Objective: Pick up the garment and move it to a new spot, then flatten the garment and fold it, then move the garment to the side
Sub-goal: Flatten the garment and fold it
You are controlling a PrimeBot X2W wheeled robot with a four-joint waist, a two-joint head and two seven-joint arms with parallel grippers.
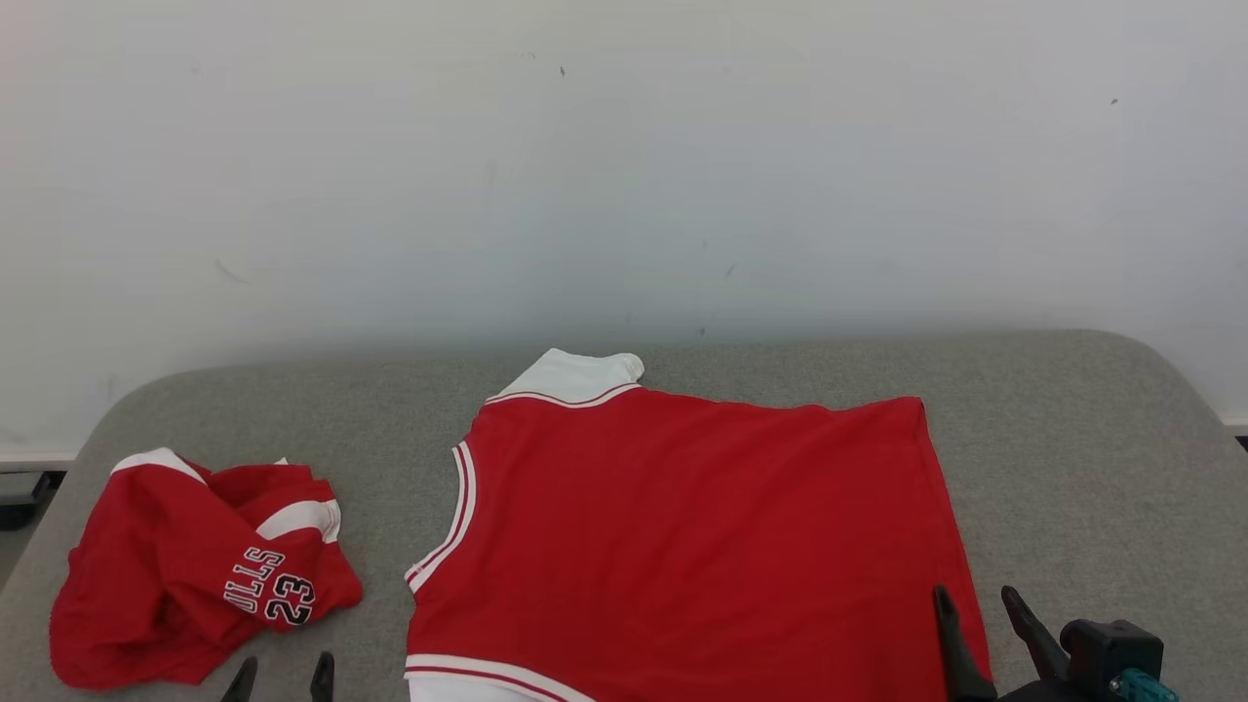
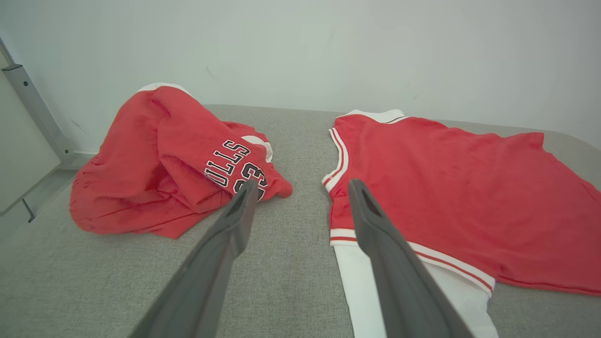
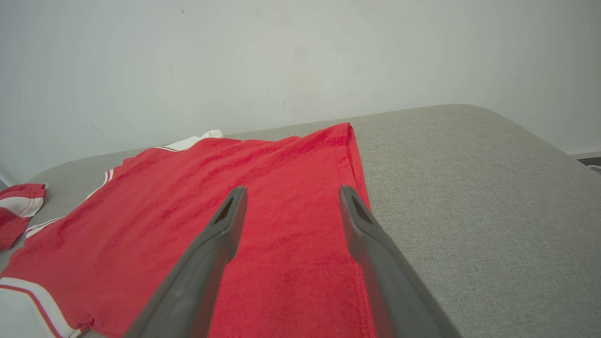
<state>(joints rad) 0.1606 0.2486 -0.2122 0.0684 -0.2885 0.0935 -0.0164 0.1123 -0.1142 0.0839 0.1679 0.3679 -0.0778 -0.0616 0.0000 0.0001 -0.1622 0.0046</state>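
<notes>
Hem stitching (image 3: pixel 351 155) on garment (image 3: pixel 263 188) shows sharply in right wrist view.

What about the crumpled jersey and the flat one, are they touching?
Apart. The head view shows bare grey surface between the crumpled jersey and the flat jersey; the left wrist view shows the same gap.

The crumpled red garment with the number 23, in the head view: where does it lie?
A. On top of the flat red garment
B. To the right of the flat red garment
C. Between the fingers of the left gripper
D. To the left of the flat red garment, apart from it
D: the crumpled garment lies on the grey surface to the left of the flat garment, with a strip of bare surface between them.
</notes>
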